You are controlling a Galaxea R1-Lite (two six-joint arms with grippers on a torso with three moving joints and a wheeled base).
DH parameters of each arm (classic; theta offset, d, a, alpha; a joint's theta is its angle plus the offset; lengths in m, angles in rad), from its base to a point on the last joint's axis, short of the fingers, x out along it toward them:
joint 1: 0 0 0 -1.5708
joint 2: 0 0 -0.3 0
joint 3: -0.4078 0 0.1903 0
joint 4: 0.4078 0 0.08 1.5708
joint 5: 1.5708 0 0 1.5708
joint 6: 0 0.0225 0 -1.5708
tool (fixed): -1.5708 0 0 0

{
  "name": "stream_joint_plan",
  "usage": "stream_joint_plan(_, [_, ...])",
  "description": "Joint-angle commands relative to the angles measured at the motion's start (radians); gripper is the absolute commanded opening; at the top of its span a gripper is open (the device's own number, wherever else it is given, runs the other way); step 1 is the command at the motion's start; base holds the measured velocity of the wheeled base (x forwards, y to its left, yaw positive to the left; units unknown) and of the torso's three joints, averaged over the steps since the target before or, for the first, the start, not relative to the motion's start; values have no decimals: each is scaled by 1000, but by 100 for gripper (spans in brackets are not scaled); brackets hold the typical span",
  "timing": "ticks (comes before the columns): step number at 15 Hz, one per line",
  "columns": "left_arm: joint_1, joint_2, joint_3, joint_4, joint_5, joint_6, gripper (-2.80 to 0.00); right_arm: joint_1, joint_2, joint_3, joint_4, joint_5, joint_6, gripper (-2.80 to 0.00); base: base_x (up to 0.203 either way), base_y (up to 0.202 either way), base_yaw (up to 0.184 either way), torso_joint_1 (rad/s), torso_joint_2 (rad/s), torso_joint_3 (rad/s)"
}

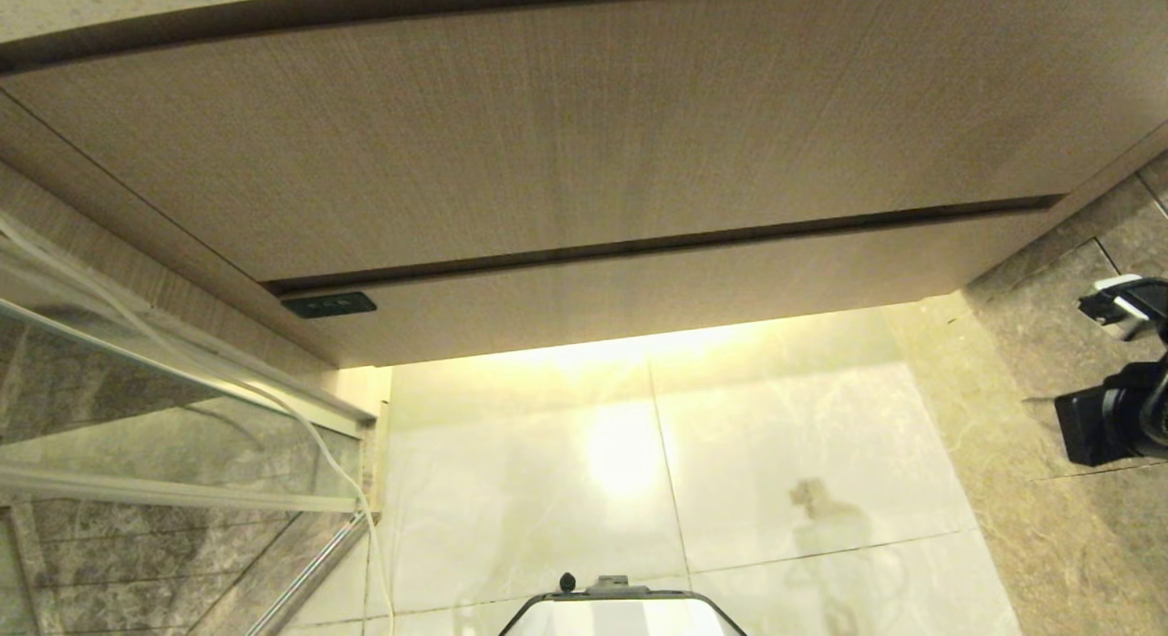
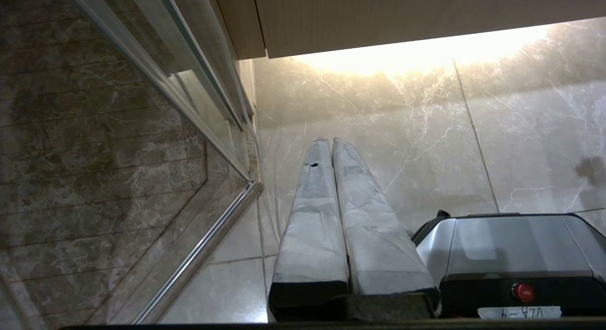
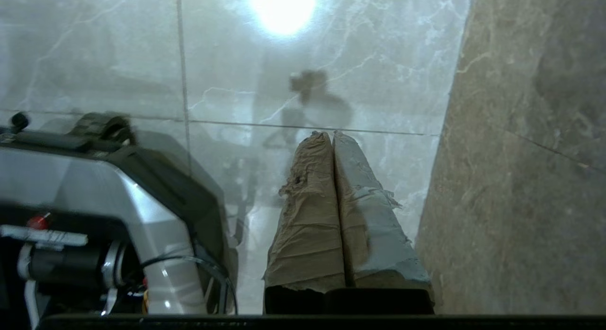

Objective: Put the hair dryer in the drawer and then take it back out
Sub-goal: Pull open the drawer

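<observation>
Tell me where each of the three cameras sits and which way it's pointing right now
Head: up on the robot, looking down at the shut drawer, floor, own base; right arm at the edge.
Left wrist: behind the shut left gripper, facing floor tiles, glass partition, base.
Right wrist: behind the shut right gripper, facing floor, base, brown wall.
Shared: all show the pale floor and base.

My right arm (image 1: 1118, 408) is cut off by the head view's right edge, so I can't see its gripper there. My base (image 1: 620, 613) is cut off below.
</observation>
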Motion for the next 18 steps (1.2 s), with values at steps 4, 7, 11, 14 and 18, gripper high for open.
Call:
stream_joint_plan(4, [0, 2, 0, 0, 0, 0, -280, 0, -320, 154, 90, 0, 15, -280, 0, 0, 0, 0, 0, 0])
stream_joint_plan(7, [0, 2, 0, 0, 0, 0, -280, 2, -394, 172, 170, -14, 35, -280, 0, 0, 0, 0, 0, 0])
stream_joint_plan(11, [0, 2, 0, 0, 0, 0, -280, 51, -453, 212, 174, -12, 84, -280, 0, 0, 0, 0, 0, 0])
stream_joint_plan(14, [0, 2, 0, 0, 0, 0, -280, 101, -567, 302, 170, -33, 170, -280, 0, 0, 0, 0, 0, 0])
stream_joint_plan(18, [0, 2, 0, 0, 0, 0, -280, 111, -865, 513, 175, -53, 184, -280, 0, 0, 0, 0, 0, 0])
